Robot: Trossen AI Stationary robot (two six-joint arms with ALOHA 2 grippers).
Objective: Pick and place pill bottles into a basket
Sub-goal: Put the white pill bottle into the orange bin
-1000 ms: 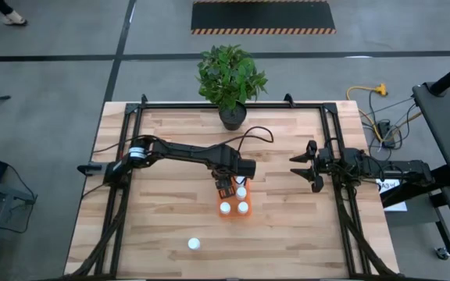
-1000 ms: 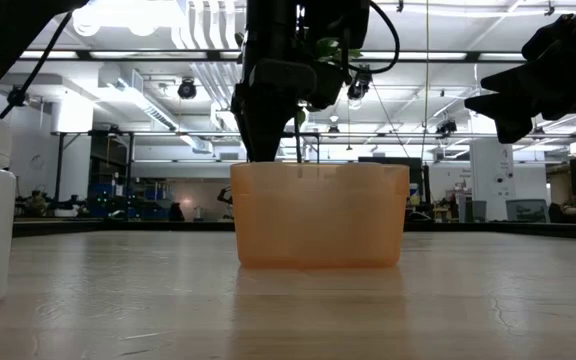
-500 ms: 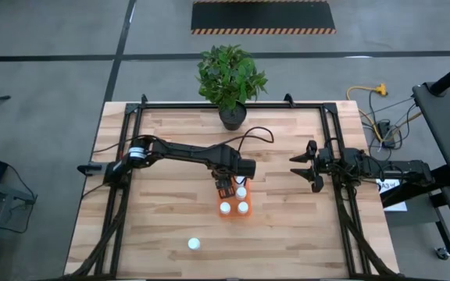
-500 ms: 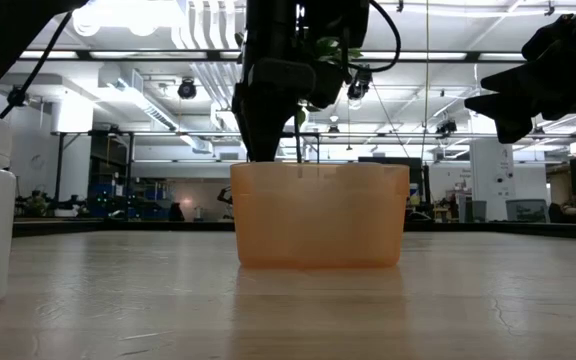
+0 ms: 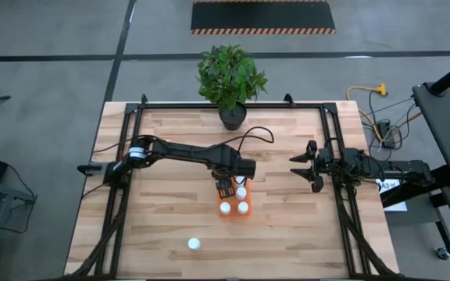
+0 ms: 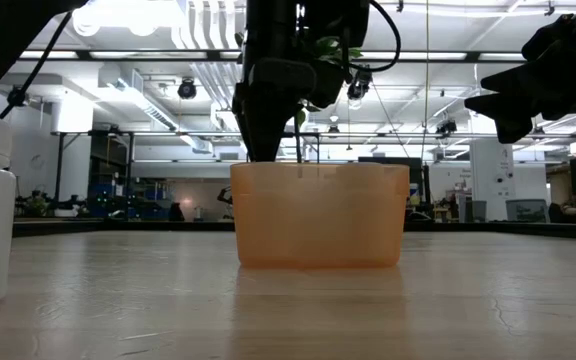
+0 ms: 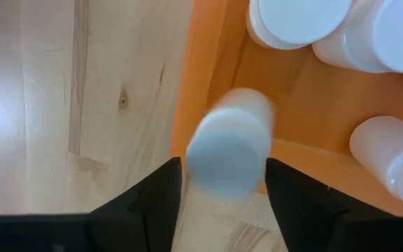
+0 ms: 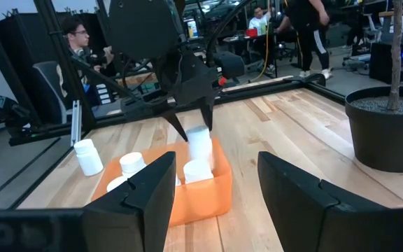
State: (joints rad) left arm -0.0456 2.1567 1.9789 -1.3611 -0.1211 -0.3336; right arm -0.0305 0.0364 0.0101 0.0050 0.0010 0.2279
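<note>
While in the basket four pill bottles, one bottle outside.

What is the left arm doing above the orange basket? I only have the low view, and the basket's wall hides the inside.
Observer: The left gripper is letting go of a pill bottle between its fingers, over the basket at its edge.
Operator: Any already inside?
Observer: The high view shows four bottles standing in it.
Operator: And the right arm?
Observer: The right gripper waits open to the right, apart from the basket.
</note>
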